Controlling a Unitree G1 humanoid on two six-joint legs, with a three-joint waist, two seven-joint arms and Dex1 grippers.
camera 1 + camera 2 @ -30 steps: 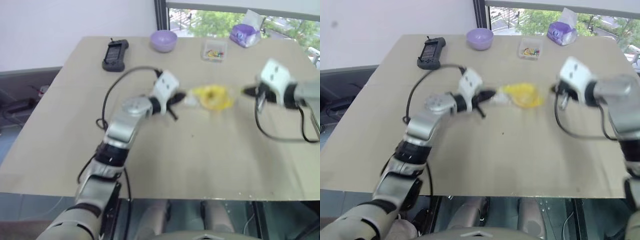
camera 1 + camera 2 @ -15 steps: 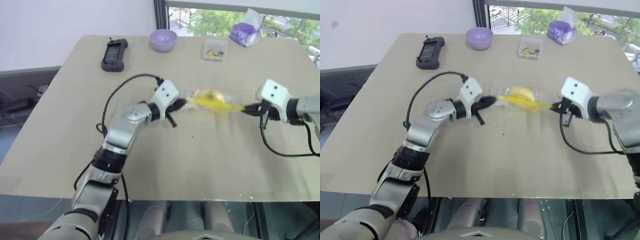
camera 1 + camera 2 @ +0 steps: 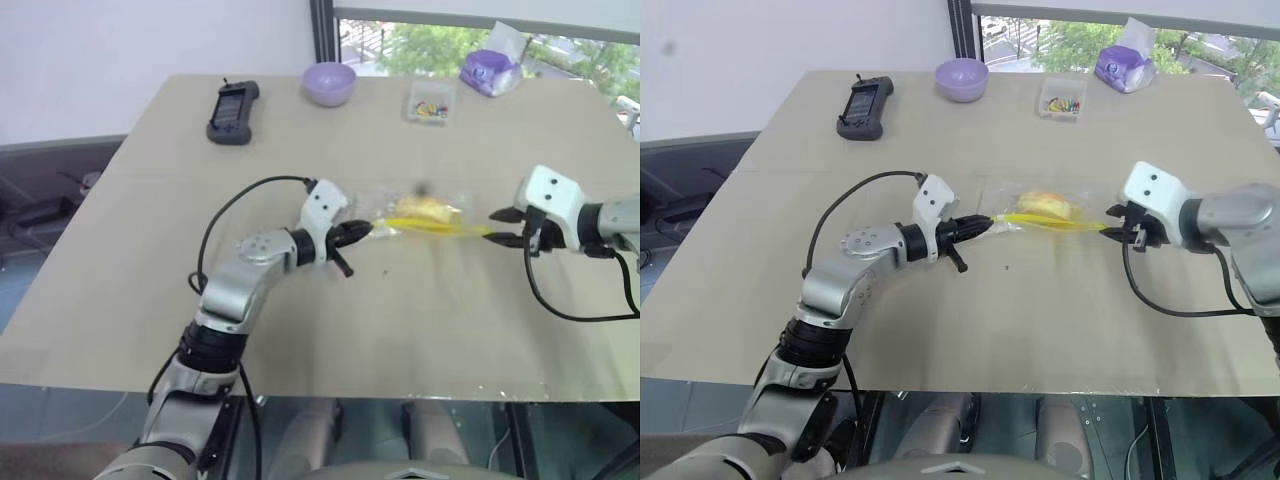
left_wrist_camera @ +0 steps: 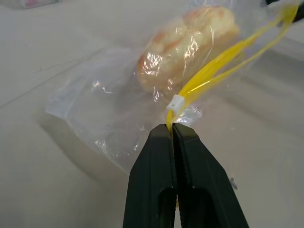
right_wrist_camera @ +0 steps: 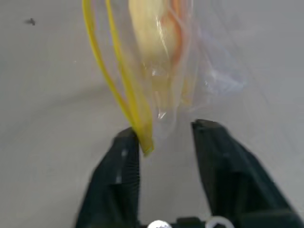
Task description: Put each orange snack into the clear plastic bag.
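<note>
Both arms have come down since a second ago, bringing the clear plastic bag (image 3: 1040, 208) from mid-air onto the table (image 3: 940, 330), and the right gripper (image 5: 164, 137) has let its jaws part.

Progress: the one orange snack (image 4: 187, 40) I can see is already inside the bag. Bag lies roughly mid-table, well clear of every edge, stretched between the two grippers with its yellow zip strip (image 4: 223, 61) pulled into a line. No other snack visible on the table, so loading looks done as far as I can judge; what's left is letting go, maybe closing the zip.

Left gripper (image 4: 172, 130): jaws tight together, pinching the end of the yellow strip next to the small white slider (image 4: 175, 103).

Right gripper: about a quarter open. The far end of the strip sits between its fingers (image 5: 118, 164), right against one of them, but isn't clamped. Looks like a release in progress.

Far edge of the table: purple bowl (image 3: 961, 77), small clear box (image 3: 1060, 99), black handset (image 3: 863, 105), all well away from the bag.
</note>
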